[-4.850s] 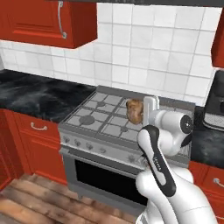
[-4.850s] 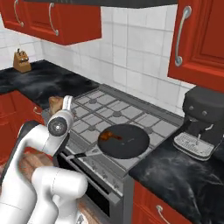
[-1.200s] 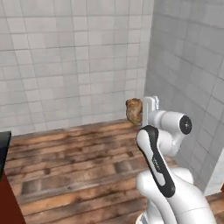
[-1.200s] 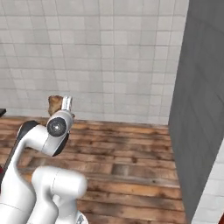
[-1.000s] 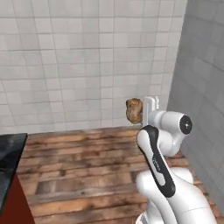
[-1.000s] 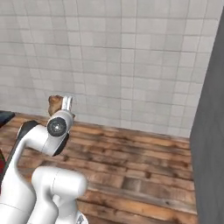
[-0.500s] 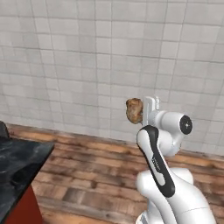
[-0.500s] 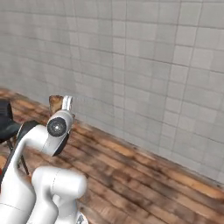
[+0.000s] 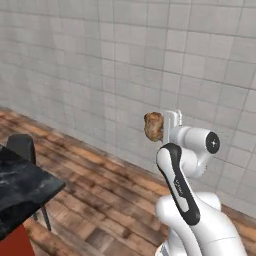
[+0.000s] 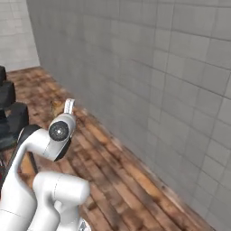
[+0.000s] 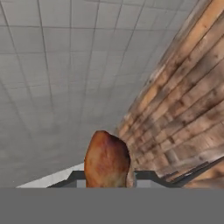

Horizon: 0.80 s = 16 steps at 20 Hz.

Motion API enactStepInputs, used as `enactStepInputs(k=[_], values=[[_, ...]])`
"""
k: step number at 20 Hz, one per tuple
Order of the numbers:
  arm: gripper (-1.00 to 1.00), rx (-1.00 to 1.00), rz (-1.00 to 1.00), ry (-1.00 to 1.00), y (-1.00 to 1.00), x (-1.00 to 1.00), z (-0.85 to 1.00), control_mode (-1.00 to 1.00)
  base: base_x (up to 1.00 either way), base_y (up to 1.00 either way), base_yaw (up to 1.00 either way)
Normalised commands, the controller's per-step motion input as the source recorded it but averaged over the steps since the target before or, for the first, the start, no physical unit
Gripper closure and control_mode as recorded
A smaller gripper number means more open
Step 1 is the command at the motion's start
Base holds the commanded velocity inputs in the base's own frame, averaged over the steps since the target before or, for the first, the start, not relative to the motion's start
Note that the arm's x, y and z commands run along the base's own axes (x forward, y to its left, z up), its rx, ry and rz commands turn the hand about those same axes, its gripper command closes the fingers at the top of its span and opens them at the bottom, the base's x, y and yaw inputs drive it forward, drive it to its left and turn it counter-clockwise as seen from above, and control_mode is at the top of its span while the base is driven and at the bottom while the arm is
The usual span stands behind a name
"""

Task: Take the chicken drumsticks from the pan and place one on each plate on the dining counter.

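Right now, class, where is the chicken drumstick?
The golden-brown drumstick is held up in the gripper, above the wooden floor and before the tiled wall.

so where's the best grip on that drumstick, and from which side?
Probably as it is held now: the gripper has its jaws shut across the plump meaty part of the drumstick, from its two flanks. In the hand view the drumstick stands out lengthwise between the jaws, rounded and wide. That thick middle gives the most surface to pinch; the bone end is not visible here.
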Motion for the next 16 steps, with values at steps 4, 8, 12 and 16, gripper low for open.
enactStepInputs(k=[4,8,12,16], values=[[1.00,0.00,0.00,0.00,0.00,0.00,0.00,1.00,1.00,-0.50,0.59],[1.00,0.00,0.00,0.00,0.00,0.00,0.00,1.00,1.00,-0.59,0.55],[1.00,0.00,0.00,0.00,0.00,0.00,0.00,1.00,1.00,-0.66,0.52],[1.00,0.00,0.00,0.00,0.00,0.00,0.00,1.00,1.00,-0.69,0.51]])
